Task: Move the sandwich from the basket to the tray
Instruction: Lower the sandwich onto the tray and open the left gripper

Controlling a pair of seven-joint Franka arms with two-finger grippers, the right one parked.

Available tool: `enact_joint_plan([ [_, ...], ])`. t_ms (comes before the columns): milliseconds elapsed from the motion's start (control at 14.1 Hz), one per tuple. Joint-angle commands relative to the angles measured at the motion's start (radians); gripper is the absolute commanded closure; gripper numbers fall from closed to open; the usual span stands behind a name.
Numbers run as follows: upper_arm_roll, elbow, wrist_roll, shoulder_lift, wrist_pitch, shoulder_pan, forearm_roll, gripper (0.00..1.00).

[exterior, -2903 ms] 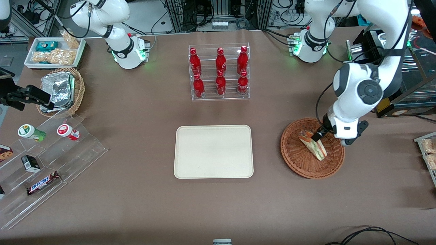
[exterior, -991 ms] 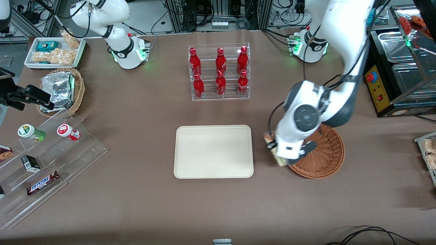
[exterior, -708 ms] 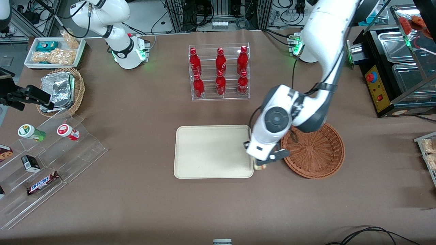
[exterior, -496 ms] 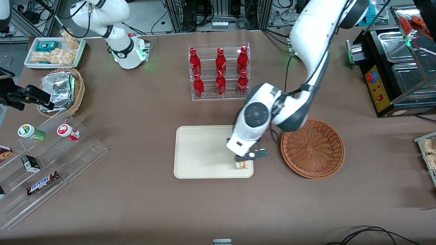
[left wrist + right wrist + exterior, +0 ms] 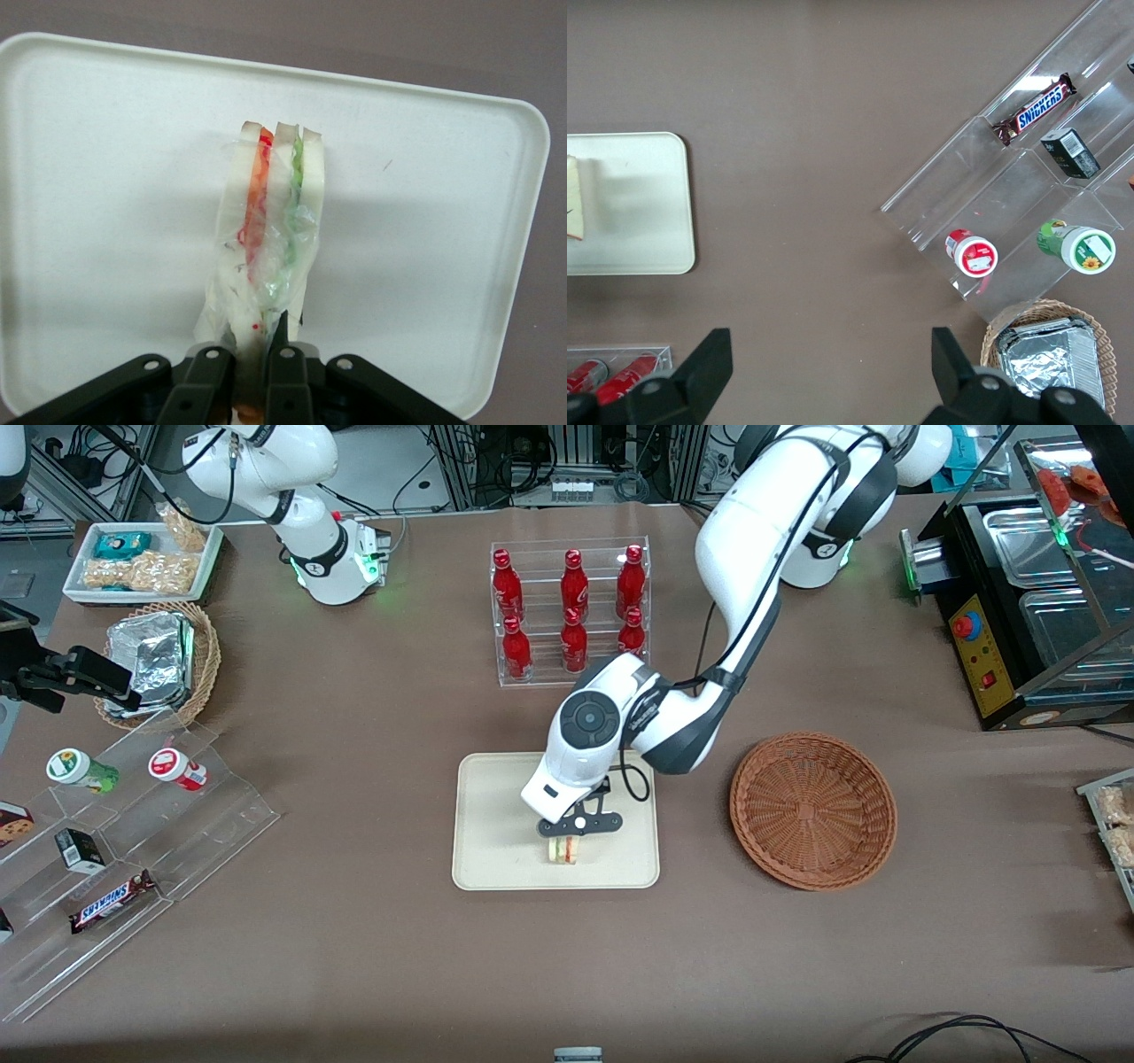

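The wrapped wedge sandwich (image 5: pixel 564 849) hangs from my left gripper (image 5: pixel 574 828) just above the cream tray (image 5: pixel 496 850), over its part nearest the front camera. In the left wrist view the gripper (image 5: pixel 252 359) is shut on the sandwich (image 5: pixel 270 221), whose pale bread, orange-red and green layers point away from the fingers over the tray (image 5: pixel 97 177). The reddish-brown wicker basket (image 5: pixel 812 810) sits beside the tray toward the working arm's end, with nothing in it. The sandwich's edge (image 5: pixel 574 208) also shows over the tray (image 5: pixel 638 204) in the right wrist view.
A clear rack of red bottles (image 5: pixel 571 611) stands farther from the front camera than the tray. A tan basket with foil packs (image 5: pixel 159 660), a white snack tray (image 5: pixel 142 560) and a clear stepped display (image 5: pixel 115 850) with snacks lie toward the parked arm's end.
My gripper carried the sandwich out of the basket, sideways across the table and over the tray. The basket now holds nothing.
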Motion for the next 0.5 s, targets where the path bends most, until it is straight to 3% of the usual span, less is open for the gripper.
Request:
enact_joint_plan([
  [0, -0.008, 0.081, -0.052, 0.064, -0.007, -0.007, -0.009, 0.91],
  [212, -0.007, 0.080, -0.056, 0.074, 0.016, -0.023, -0.009, 0.85],
  [283, -0.007, 0.080, -0.067, 0.072, 0.015, -0.023, -0.009, 0.66],
  [354, -0.007, 0.078, -0.093, 0.068, 0.015, -0.023, -0.012, 0.20],
  [425, -0.007, 0.075, -0.111, 0.055, 0.006, -0.023, -0.012, 0.00],
])
